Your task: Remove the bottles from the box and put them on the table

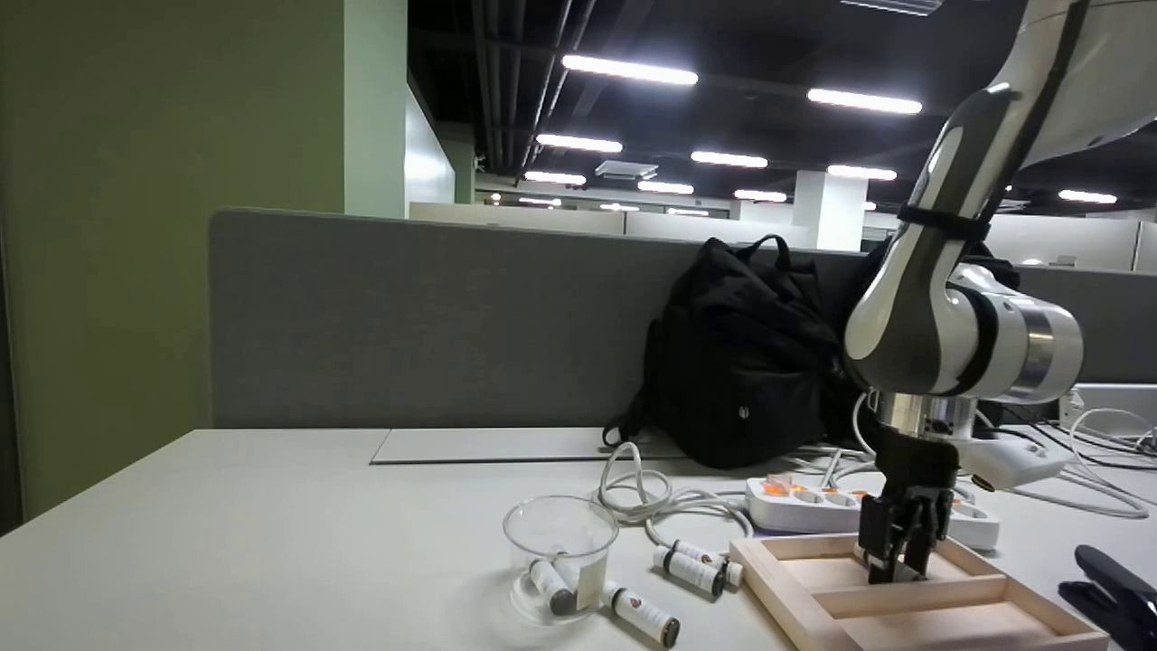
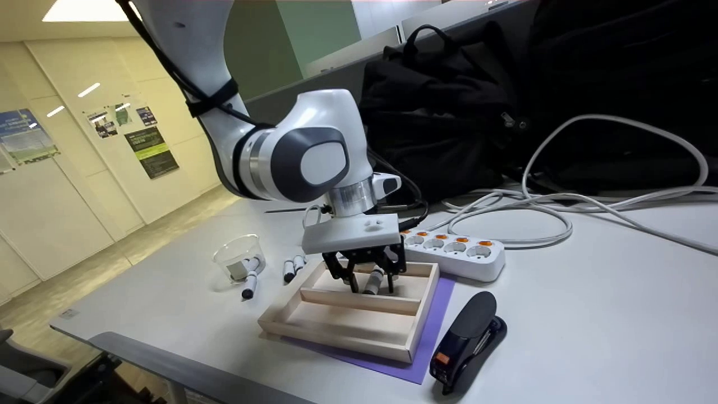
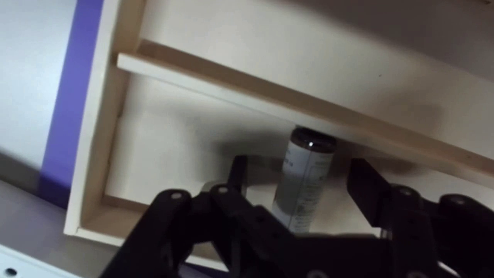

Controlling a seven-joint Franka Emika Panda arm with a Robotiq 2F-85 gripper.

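The light-wood box (image 1: 777, 597) has a divider and also shows in an exterior view (image 2: 342, 340) and the wrist view (image 3: 90, 131). One whitish bottle (image 3: 303, 185) lies in its back compartment, dark end by the divider; it also shows in an exterior view (image 2: 374, 279). My gripper (image 3: 298, 164) is open, lowered into that compartment, with a finger on each side of the bottle and gaps visible. Two bottles (image 1: 690, 572) lie on the white table (image 1: 271, 542) beside the box. Another bottle (image 1: 644, 617) lies by the clear cup, and one more (image 1: 550, 583) shows in or through the cup.
The clear cup (image 2: 235, 255) stands on the table beyond the bottles. A white power strip (image 2: 454, 252) lies close behind the box, with loose cables. A black stapler (image 2: 471, 342) lies beside the box. Purple paper (image 2: 432, 331) is under the box. Black backpacks (image 1: 741, 353) stand at the back.
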